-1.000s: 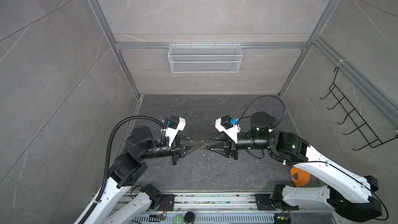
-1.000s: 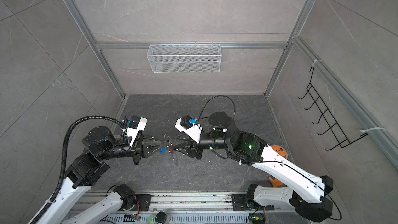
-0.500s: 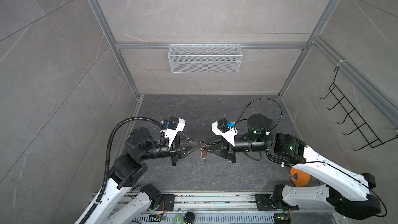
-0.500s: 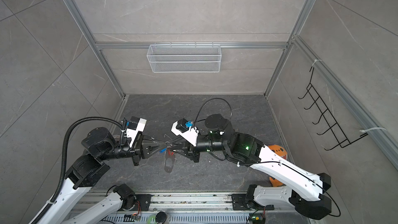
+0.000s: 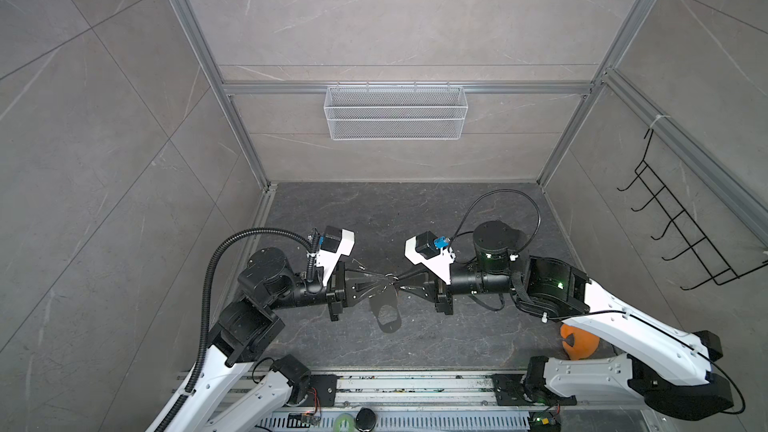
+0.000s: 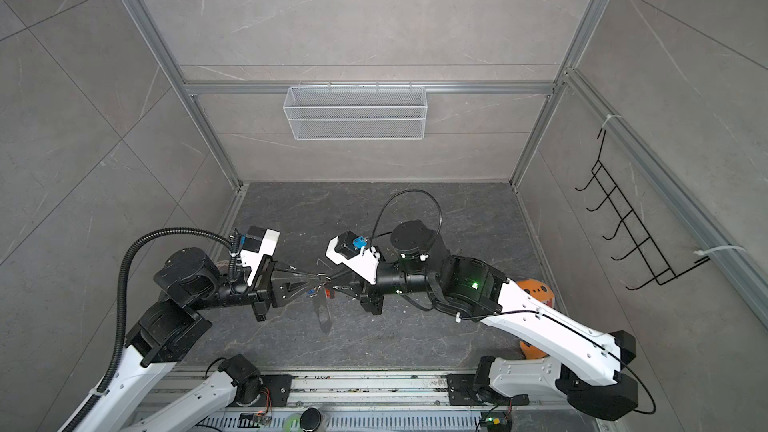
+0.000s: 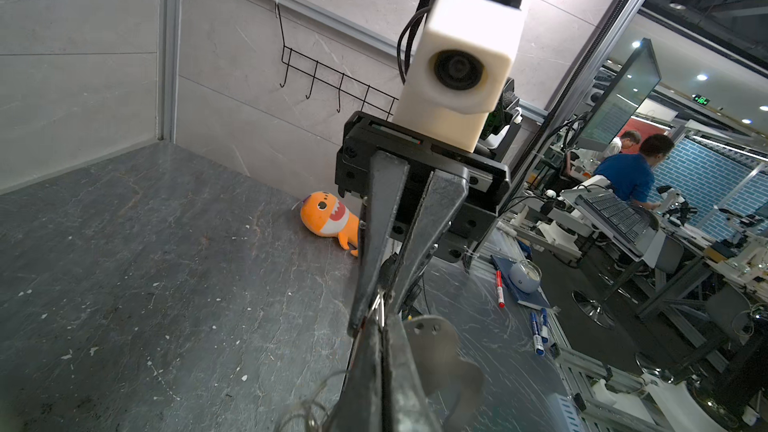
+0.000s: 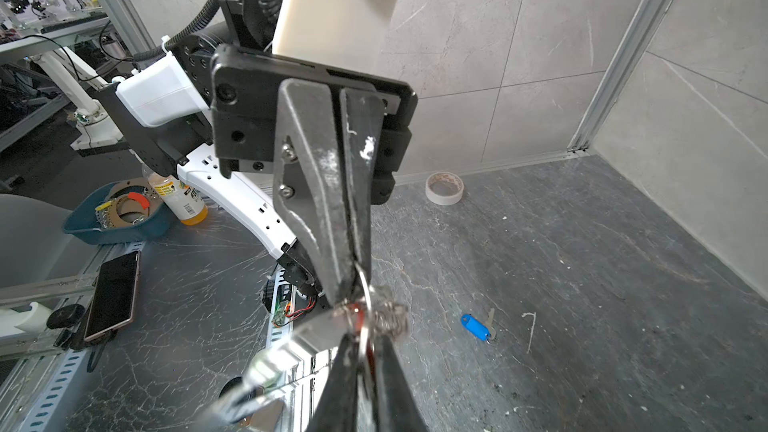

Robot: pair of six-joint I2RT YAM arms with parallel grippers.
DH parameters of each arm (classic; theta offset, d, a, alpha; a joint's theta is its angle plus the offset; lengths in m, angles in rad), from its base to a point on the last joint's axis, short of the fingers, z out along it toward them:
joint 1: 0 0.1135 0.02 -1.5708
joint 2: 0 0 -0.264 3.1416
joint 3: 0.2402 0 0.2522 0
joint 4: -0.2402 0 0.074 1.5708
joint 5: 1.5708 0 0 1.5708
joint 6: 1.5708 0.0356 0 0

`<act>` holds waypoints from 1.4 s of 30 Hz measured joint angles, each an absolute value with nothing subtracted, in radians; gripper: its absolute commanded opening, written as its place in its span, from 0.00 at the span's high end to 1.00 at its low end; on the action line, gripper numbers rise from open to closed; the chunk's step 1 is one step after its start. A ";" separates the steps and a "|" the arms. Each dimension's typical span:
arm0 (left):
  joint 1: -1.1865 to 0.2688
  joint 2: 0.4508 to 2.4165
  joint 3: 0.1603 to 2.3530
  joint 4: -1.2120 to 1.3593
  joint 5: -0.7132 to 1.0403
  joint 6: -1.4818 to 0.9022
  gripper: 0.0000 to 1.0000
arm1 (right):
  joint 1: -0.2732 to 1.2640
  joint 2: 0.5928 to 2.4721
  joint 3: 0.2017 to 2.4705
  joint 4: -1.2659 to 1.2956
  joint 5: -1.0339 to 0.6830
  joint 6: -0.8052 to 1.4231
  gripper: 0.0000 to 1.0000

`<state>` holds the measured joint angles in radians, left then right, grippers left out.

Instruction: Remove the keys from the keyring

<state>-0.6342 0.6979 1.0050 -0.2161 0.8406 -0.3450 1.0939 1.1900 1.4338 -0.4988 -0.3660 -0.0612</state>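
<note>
The left gripper and right gripper are facing tip to tip above the middle of the floor. Each is pinching its jaws together on the keyring, whose grey tag is hanging beneath them. The blue key is lying loose on the floor below, apart from the rings.

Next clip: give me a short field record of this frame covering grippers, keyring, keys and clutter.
left gripper: shut on the keyring of small silver rings, held above the dark stone table
right gripper: shut on the same keyring, tip to tip with the left
flat grey teardrop tag: hanging below the rings
blue plastic key: off the ring, lying on the table
red plastic key: red shows at the rings, apparently attached
clutter: orange plush toy, white tape roll
</note>
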 measured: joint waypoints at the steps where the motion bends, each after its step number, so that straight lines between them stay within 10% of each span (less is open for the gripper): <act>1: -0.634 0.698 1.004 -0.213 0.841 -0.345 1.00 | 1.096 1.190 1.435 -0.500 -0.366 -0.063 1.00; 42: -0.628 0.575 0.823 0.085 0.838 -0.454 1.00 | 1.071 1.224 1.447 -0.494 -0.504 0.035 1.00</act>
